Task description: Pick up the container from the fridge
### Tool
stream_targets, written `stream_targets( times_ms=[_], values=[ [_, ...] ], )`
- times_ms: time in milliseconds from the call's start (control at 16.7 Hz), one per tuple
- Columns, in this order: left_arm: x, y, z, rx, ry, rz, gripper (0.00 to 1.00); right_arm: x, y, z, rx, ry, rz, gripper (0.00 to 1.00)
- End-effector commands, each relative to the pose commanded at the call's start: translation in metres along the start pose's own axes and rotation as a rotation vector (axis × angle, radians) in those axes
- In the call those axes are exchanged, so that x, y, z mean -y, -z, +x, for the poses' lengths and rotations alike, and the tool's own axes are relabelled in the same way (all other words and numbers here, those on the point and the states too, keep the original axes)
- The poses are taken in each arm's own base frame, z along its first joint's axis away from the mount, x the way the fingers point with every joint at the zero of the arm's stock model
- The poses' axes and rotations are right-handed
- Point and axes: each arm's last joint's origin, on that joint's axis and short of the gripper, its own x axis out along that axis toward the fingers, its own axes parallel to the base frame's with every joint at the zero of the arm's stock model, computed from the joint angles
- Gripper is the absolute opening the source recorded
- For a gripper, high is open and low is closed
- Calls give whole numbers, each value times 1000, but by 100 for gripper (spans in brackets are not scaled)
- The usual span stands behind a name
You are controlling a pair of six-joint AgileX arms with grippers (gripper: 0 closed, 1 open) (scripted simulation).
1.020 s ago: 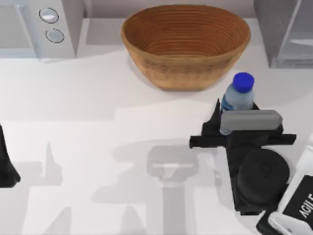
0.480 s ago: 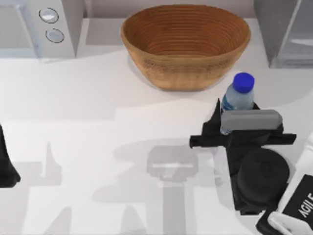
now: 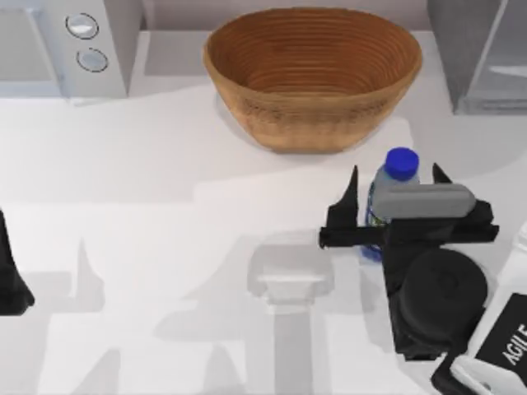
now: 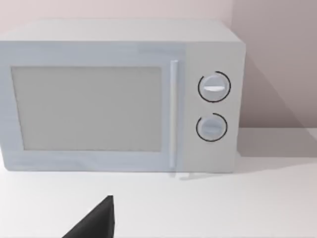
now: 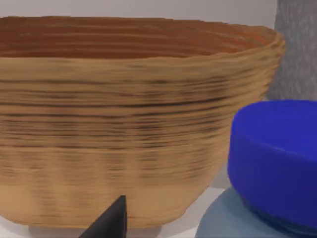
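Now the right tool [image 3: 394, 185] stands open around the container [image 3: 390, 183], beside the basket [image 3: 313, 74].

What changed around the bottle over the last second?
The right gripper opened its fingers, which now stand spread on either side of the small clear plastic bottle with the blue cap. The bottle sits lower in the top view, as if let go. The brown woven basket, white microwave, grey fridge and left gripper stayed put.

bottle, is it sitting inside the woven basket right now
No, the bottle stands on the table in front of the basket, between the spread fingers of the right gripper.
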Motion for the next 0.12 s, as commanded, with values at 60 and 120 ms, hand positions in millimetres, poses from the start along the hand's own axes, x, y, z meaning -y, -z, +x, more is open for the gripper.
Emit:
stream_targets(
  times_ms=[60, 120],
  values=[
    [0, 0, 0, 0, 0, 0, 100, 0, 0, 0, 0, 0, 0, 100],
    [0, 0, 0, 0, 0, 0, 100, 0, 0, 0, 0, 0, 0, 100]
  ],
)
